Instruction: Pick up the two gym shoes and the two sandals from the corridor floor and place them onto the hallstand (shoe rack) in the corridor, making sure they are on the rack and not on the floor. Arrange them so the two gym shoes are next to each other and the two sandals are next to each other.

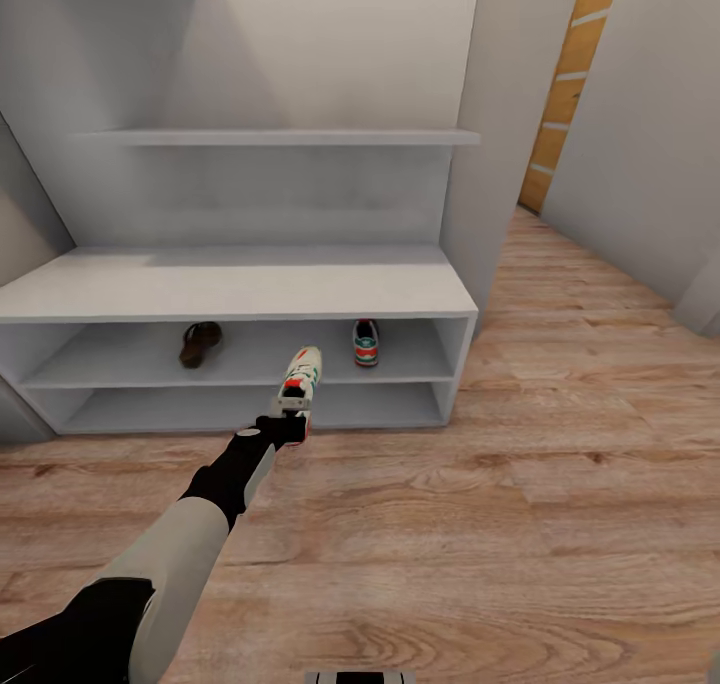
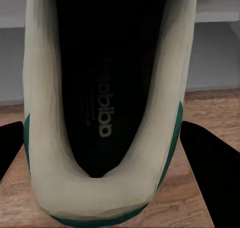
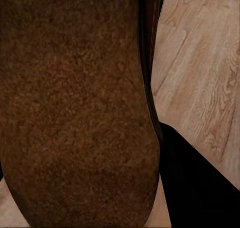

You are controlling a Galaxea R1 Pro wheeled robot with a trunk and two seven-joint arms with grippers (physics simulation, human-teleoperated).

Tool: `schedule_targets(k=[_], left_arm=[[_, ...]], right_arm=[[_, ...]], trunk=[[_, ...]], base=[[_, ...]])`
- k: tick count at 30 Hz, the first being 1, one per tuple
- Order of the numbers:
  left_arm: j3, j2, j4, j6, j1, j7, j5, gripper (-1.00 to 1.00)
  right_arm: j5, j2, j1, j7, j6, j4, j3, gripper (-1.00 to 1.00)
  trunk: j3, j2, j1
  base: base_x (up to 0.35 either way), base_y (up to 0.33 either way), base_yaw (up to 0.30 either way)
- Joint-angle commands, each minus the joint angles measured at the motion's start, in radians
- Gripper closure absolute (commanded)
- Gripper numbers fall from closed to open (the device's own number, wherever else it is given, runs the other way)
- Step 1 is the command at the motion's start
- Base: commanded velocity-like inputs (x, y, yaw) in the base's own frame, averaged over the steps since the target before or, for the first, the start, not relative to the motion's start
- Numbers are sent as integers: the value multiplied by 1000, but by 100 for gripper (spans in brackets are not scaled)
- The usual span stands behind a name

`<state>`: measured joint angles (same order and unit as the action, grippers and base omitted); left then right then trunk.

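- My left gripper is clamped on a gym shoe by the heel; its long axis runs away from me, toe toward the hallstand, in front of the lower shelves.
- Second gym shoe and one sandal sit on the upper open shelf, well apart.
- My right wrist view has a brown sandal between dark fingers, apparently held, above the corridor floor.

L arm: cream forearm shell, black elbow & wrist; black pincer fingers.

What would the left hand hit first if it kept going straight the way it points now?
Likely the hallstand: the left hand, holding a gym shoe, points toward its open shelves, probably near the front edge between the two levels; depth is unclear.
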<state>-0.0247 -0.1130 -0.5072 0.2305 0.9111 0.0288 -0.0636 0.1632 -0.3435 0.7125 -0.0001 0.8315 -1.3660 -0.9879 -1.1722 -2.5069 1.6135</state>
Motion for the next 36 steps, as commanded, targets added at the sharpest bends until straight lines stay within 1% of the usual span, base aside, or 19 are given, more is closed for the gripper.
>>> schedule_targets(k=[1, 10, 25, 32, 36], left_arm=[[-3, -1, -2, 6, 0, 3, -7, 100], [-2, -1, -2, 6, 0, 3, -7, 100], [-1, -1, -2, 6, 0, 3, -8, 100], [-3, -1, -3, 6, 0, 3, -8, 100], [-3, 0, -3, 6, 0, 3, -8, 100]], right_arm=[[1, 0, 1, -1, 5, -1, 0, 100], [0, -1, 1, 2, 4, -1, 0, 100], [1, -2, 1, 2, 4, -1, 0, 100], [0, -1, 1, 2, 4, -1, 0, 100], [-1, -2, 1, 2, 4, -1, 0, 100]], trunk=[[-1, 0, 0], [-1, 0, 0], [-1, 0, 0], [-1, 0, 0], [-1, 0, 0]], base=[[347, 0, 0], [345, -19, 0], [291, -146, 0], [63, -26, 0], [266, 0, 0]])
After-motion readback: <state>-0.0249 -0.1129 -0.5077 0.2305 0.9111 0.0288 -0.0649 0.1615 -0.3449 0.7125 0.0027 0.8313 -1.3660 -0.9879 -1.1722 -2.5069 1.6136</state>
